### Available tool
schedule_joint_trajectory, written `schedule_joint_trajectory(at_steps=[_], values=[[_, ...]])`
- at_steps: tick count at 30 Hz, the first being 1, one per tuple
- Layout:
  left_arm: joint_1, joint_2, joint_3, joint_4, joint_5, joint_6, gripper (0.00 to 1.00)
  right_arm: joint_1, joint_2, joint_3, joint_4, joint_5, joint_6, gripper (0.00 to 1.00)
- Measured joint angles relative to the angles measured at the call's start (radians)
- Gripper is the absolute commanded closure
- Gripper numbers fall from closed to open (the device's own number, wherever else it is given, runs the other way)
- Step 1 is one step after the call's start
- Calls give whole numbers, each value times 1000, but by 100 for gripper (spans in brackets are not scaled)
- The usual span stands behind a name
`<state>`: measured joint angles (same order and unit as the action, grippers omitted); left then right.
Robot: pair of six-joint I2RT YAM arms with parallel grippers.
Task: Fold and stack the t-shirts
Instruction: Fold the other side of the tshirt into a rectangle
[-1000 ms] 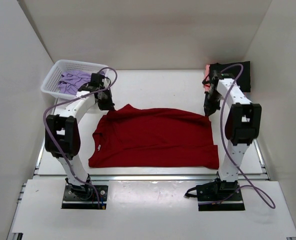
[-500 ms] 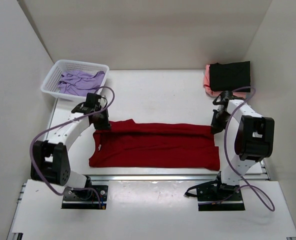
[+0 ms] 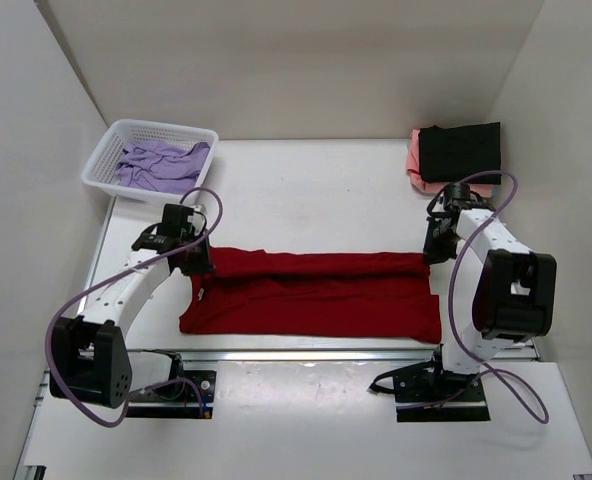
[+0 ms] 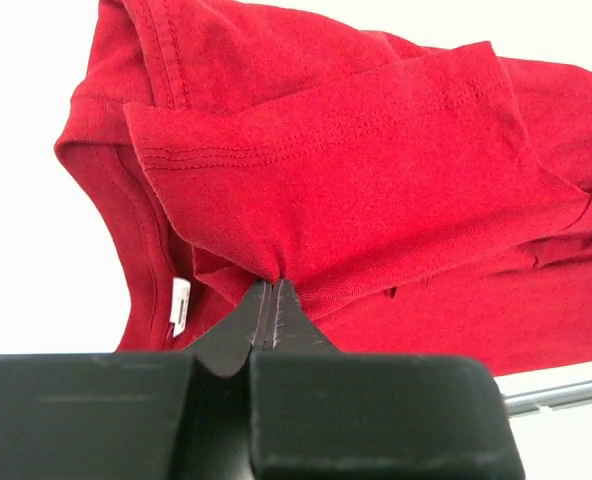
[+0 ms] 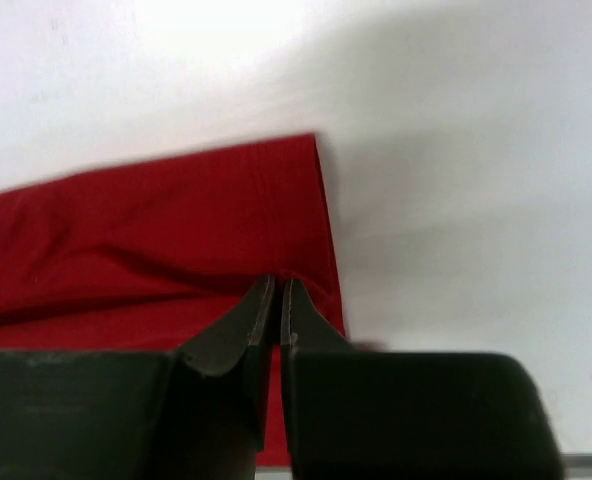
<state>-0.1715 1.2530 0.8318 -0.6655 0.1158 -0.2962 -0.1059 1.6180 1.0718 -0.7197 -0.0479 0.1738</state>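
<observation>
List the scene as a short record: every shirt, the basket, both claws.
red shirt: mid table, far part folded over near part
left claw: shut on red shirt, at a sleeve
right claw: shut on red shirt, near its right corner
basket: far left, holds lavender shirt
black shirt: far right, folded, on pink shirt

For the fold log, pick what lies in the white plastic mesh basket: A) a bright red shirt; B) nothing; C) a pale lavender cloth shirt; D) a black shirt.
C: the pale lavender cloth shirt lies crumpled inside the white plastic mesh basket at the far left.
</observation>
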Motion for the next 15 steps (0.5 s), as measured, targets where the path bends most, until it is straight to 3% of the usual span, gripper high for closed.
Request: schedule_joint_trajectory(at_steps=[8, 9, 11, 12, 15], values=[[-1, -39, -42, 8, 0, 5, 100, 5, -133, -156, 1, -1, -2, 100], [-2, -40, -50, 9, 0, 5, 98, 4, -135, -165, 0, -1, -2, 100], [-2, -41, -65, 8, -2, 5, 80, 0, -136, -175, -3, -1, 0, 100], [-2, -42, -72, 6, -4, 3, 74, -2, -137, -179, -4, 2, 3, 96], [8, -57, -87, -10, -29, -13, 70, -12, -141, -182, -22, 24, 21, 85]])
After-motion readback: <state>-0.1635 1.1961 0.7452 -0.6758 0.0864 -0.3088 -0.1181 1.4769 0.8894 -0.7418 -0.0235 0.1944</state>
